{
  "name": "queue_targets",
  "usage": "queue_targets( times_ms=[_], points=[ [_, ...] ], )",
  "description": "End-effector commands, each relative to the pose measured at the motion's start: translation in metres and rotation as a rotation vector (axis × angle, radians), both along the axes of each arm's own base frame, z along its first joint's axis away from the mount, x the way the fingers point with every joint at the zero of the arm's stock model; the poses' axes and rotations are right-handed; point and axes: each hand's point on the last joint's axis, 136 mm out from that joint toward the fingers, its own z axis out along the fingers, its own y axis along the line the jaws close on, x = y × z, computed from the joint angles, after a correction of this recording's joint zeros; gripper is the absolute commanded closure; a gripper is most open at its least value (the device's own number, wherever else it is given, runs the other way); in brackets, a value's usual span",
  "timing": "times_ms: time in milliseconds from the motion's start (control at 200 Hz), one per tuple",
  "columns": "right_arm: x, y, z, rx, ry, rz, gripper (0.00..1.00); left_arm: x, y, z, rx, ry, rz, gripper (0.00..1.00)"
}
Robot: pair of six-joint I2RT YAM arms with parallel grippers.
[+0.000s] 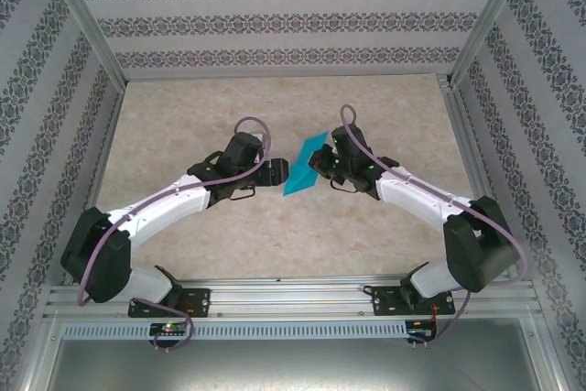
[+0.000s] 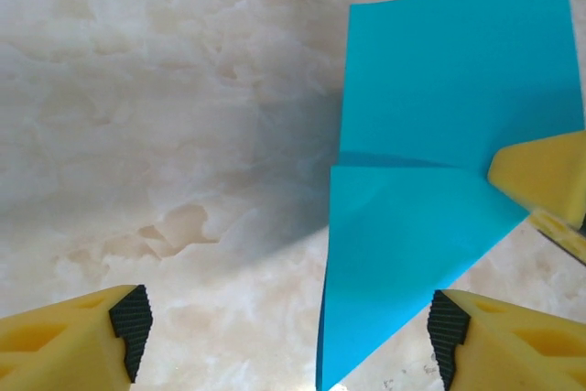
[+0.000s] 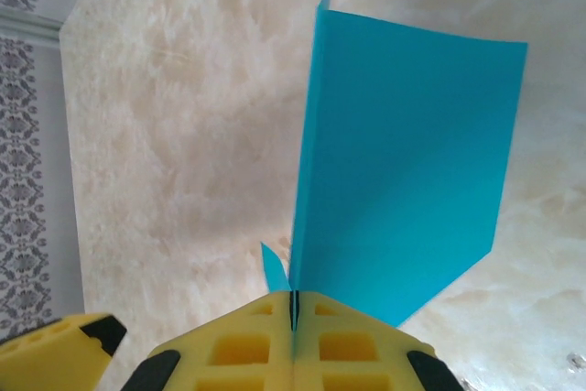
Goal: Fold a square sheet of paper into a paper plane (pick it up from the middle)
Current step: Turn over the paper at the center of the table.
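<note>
The square sheet of paper [image 1: 305, 167], teal-blue and folded with a slanted flap, hangs upright above the table's middle. My right gripper [image 1: 322, 164] is shut on its right edge, and the yellow fingers meet on the paper [image 3: 403, 162] at the right gripper [image 3: 294, 309]. My left gripper [image 1: 279, 173] stands just left of the sheet, open. In the left wrist view the left gripper [image 2: 291, 331] has its pads wide apart. The folded paper [image 2: 439, 135] comes down between them, closer to the right pad [image 2: 447, 325], touching neither. One right-gripper finger [image 2: 545, 176] shows at that sheet's edge.
The marble-patterned table top [image 1: 183, 116] lies under both arms. Patterned walls [image 1: 55, 89] and aluminium posts [image 1: 87, 20] close in the sides and back. A metal rail [image 1: 293, 292] carries the arm bases at the near edge. One left-gripper finger [image 3: 55, 354] shows low left in the right wrist view.
</note>
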Motion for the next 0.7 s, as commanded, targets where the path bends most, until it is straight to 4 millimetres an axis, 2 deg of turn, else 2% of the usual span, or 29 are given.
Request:
queue_targets(
  times_ms=[0, 100, 200, 320, 440, 590, 694],
  points=[
    [0.008, -0.002, 0.000, -0.057, 0.003, -0.049, 1.00, 0.007, 0.007, 0.013, -0.009, -0.074, 0.014, 0.15],
    [0.016, 0.005, 0.001, -0.065, 0.008, -0.059, 1.00, 0.005, 0.009, 0.011, -0.009, -0.077, 0.015, 0.12],
    [0.016, 0.007, -0.012, -0.087, 0.053, -0.079, 1.00, 0.004, 0.012, 0.004, 0.013, -0.079, 0.014, 0.10],
    [0.029, 0.014, -0.014, -0.068, 0.049, -0.101, 0.99, 0.003, 0.011, -0.007, 0.018, -0.084, 0.000, 0.07],
    [0.037, 0.022, -0.031, -0.076, 0.110, -0.076, 1.00, 0.004, 0.017, -0.022, 0.058, -0.092, 0.007, 0.02],
    [0.034, 0.012, -0.061, -0.102, 0.191, -0.143, 1.00, 0.004, 0.004, -0.035, 0.048, -0.128, -0.080, 0.00],
    [0.027, 0.002, -0.067, -0.111, 0.224, -0.202, 1.00, 0.004, -0.009, -0.039, 0.050, -0.156, -0.159, 0.00]
  ],
)
